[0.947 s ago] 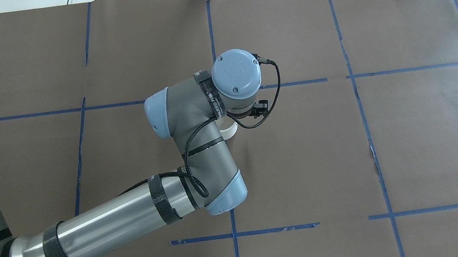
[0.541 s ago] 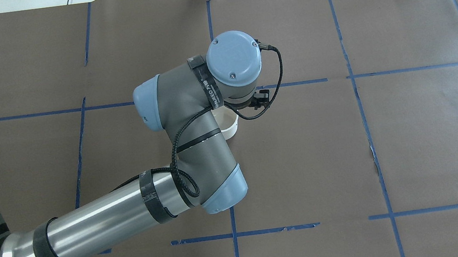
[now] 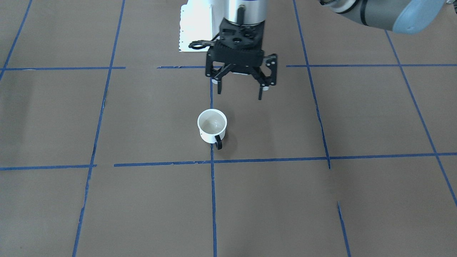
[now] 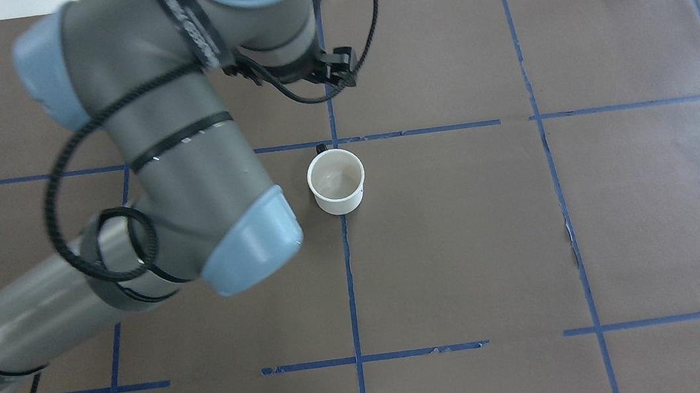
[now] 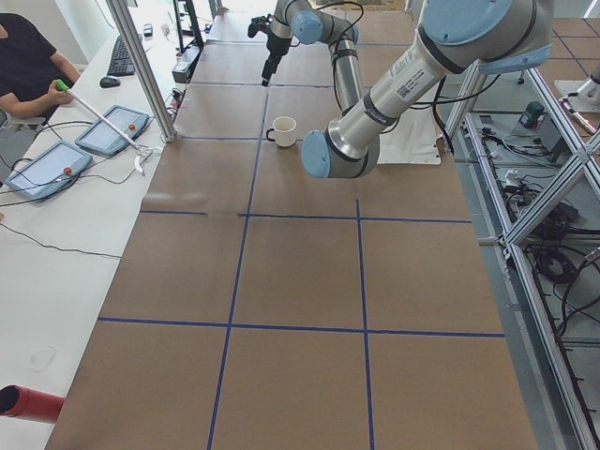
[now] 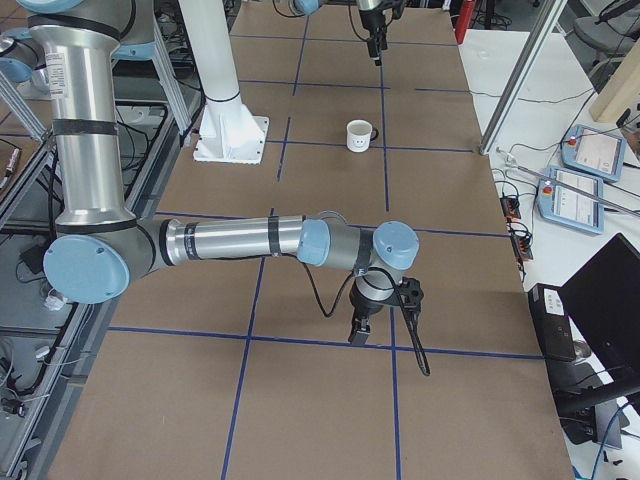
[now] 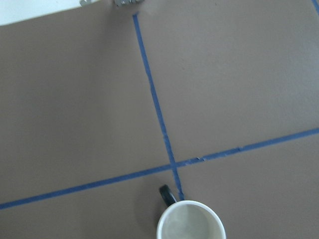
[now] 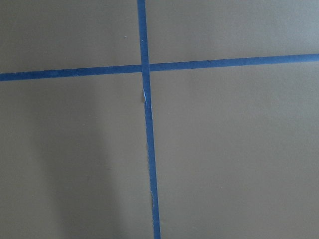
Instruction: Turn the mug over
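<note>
The mug [image 3: 212, 125] is small and white with a black handle. It stands upright, opening up, on the brown table by a blue tape crossing. It also shows in the overhead view [image 4: 336, 181], the left wrist view [image 7: 190, 224] and both side views [image 5: 284, 129] [image 6: 358, 135]. My left gripper [image 3: 240, 93] is open and empty, raised well above the table behind the mug and apart from it. My right gripper [image 6: 358, 335] hangs low over the table far from the mug; I cannot tell if it is open or shut.
A white base plate [image 3: 196, 28] lies at the robot's side of the table. My left arm's elbow [image 4: 249, 249] hangs over the table left of the mug. Tablets [image 5: 112, 131] and a person sit at a side desk.
My left arm has risen and pulled back from over the mug. The mug, partly hidden under the wrist before, now stands fully in view on the table.
</note>
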